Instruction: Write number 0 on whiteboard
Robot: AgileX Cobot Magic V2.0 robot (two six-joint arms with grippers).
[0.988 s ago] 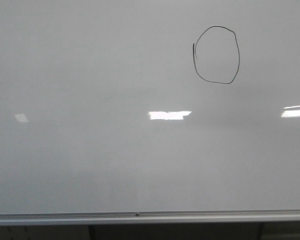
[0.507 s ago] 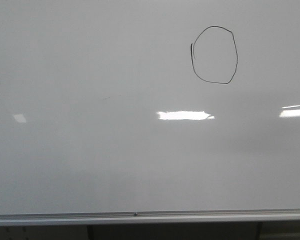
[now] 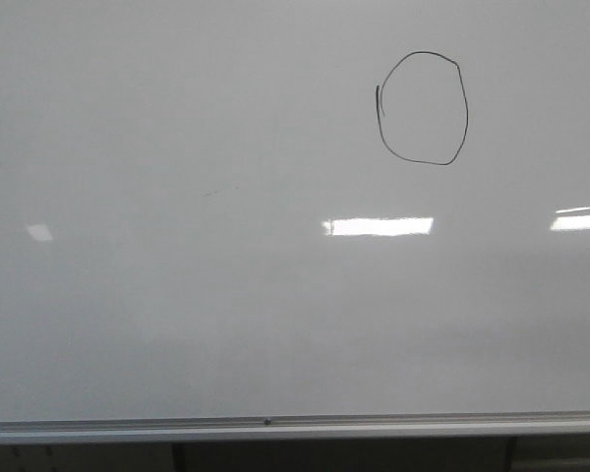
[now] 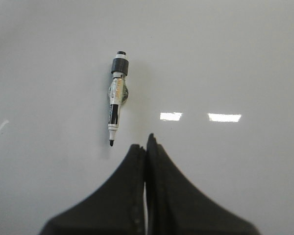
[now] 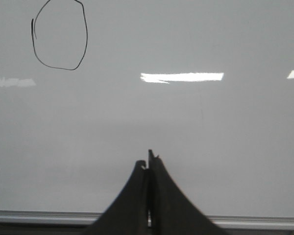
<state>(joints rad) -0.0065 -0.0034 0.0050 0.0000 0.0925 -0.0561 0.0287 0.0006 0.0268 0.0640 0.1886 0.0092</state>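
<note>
The number 0 (image 3: pixel 423 108) is a thin black oval drawn on the upper right of the whiteboard (image 3: pixel 177 295); the right wrist view also shows the number 0 (image 5: pixel 59 35) on the whiteboard (image 5: pixel 186 122). A black-tipped marker (image 4: pixel 117 98) with a grey cap end lies on the whiteboard (image 4: pixel 235 58) in the left wrist view, uncapped. My left gripper (image 4: pixel 146 144) is shut and empty, a little apart from the marker's tip. My right gripper (image 5: pixel 148 162) is shut and empty, away from the 0. Neither gripper shows in the front view.
A silver aluminium rail (image 3: pixel 275 425) runs along the board's near edge, and the same rail (image 5: pixel 49 215) shows in the right wrist view. Bright light reflections (image 3: pixel 379 226) lie across the board.
The bright reflection in the middle of the board has slid to the right and lengthened. The 0 has barely shifted to the left.
</note>
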